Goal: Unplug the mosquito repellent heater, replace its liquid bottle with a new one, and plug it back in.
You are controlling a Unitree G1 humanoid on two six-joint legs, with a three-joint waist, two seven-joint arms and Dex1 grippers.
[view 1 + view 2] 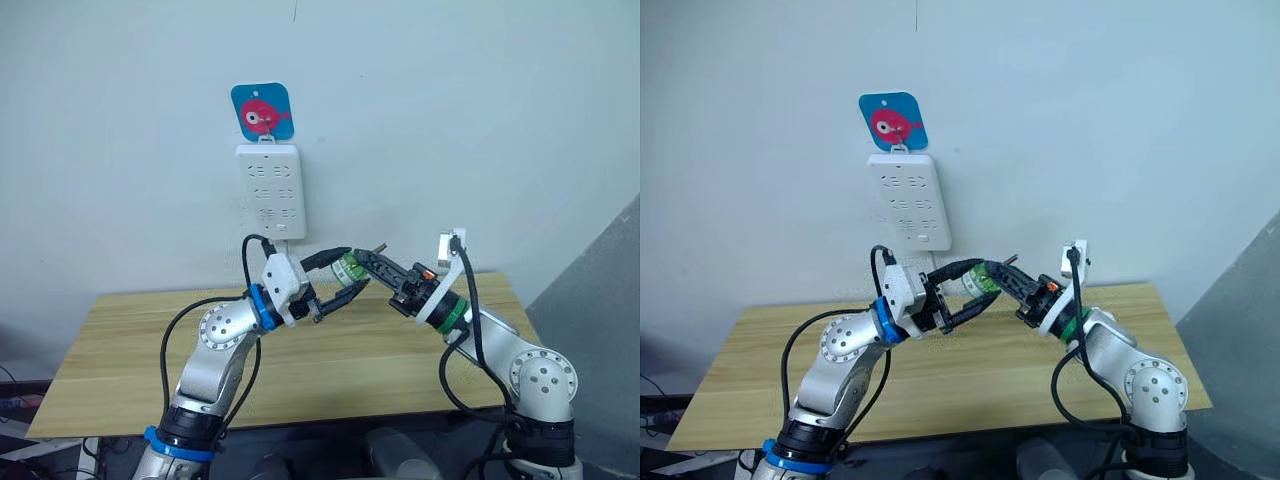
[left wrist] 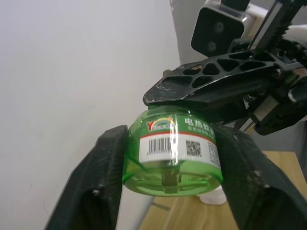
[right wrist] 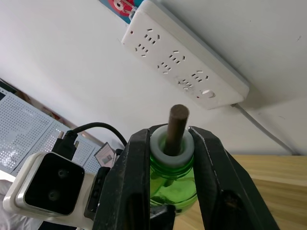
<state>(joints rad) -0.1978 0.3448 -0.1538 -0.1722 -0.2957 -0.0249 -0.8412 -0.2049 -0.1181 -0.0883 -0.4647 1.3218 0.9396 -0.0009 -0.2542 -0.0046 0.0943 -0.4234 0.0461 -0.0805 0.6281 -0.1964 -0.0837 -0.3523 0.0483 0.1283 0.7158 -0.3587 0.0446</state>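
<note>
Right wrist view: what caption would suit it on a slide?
Right gripper clamps the white neck of a green liquid bottle, wick up, below the wall power strip.

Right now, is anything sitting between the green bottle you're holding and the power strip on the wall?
Nothing visible blocks that path. The green bottle is held in mid-air by both the left gripper and the right gripper, and open wall lies between its wick and the power strip above. No sockets visible on the strip are occupied.

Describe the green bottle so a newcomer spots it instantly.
Start at the white power strip on the wall above the wooden table. Just below it, in mid-air, the left claw and right claw meet on the green bottle: translucent green, barcode label, brown wick in a white collar.
</note>
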